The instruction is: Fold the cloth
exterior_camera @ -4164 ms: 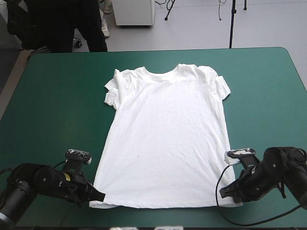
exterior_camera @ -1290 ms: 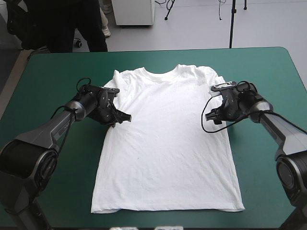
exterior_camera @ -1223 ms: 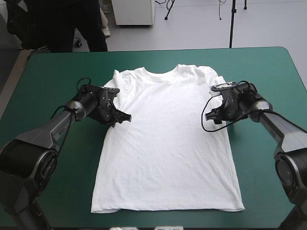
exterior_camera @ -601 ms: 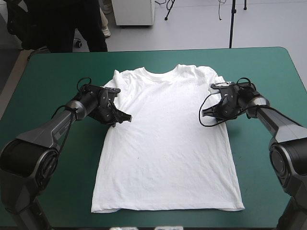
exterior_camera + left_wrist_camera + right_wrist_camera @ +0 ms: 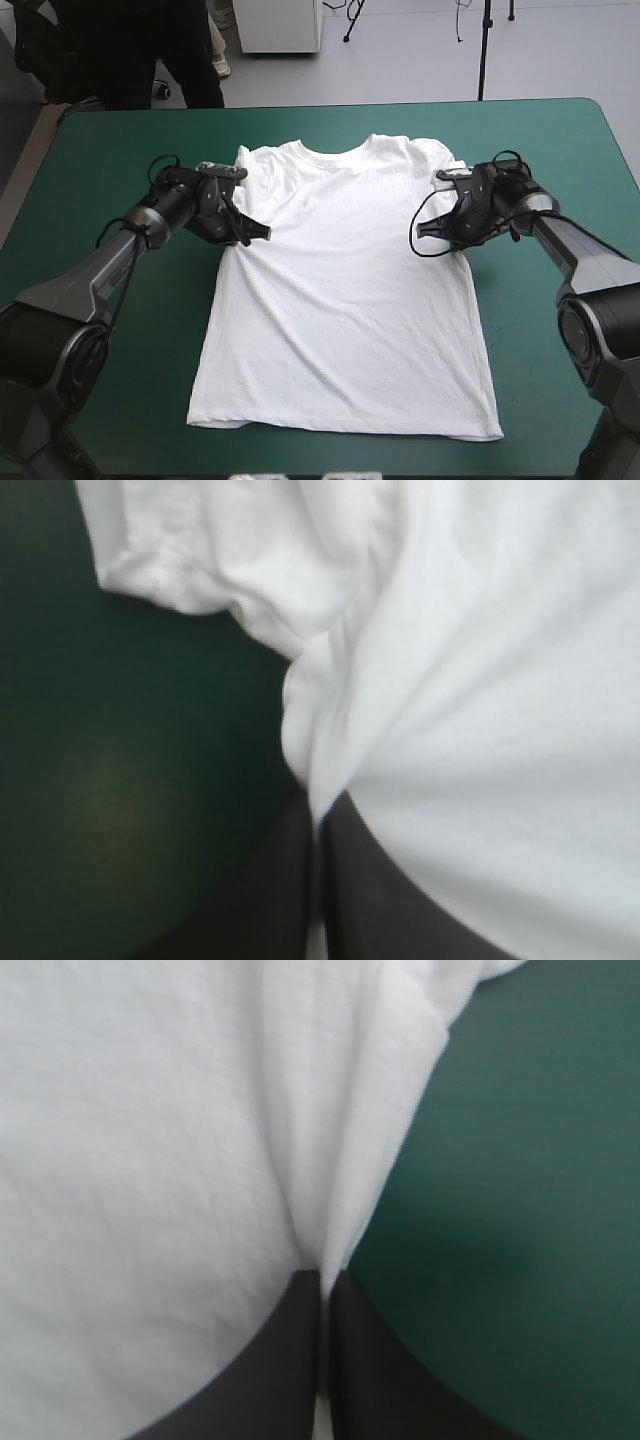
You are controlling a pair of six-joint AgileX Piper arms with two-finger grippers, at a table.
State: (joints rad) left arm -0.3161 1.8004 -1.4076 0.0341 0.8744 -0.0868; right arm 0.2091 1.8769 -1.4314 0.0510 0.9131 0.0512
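The T-shirt lies spread flat in the middle of the teal-green table, collar toward the far edge and hem toward the near one. Only the high view shows this whole outline. The wrist views show the grips up close. The left gripper pinches the left side edge just below the sleeve. The right gripper pinches a raised pleat at the right side edge, its black fingers all but meeting on the fabric.

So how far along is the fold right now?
Done: the T-shirt lies spread flat on the teal-green table. In hand: the left gripper and right gripper are each shut on a side edge just below a sleeve. Left: every fold; none is made yet.
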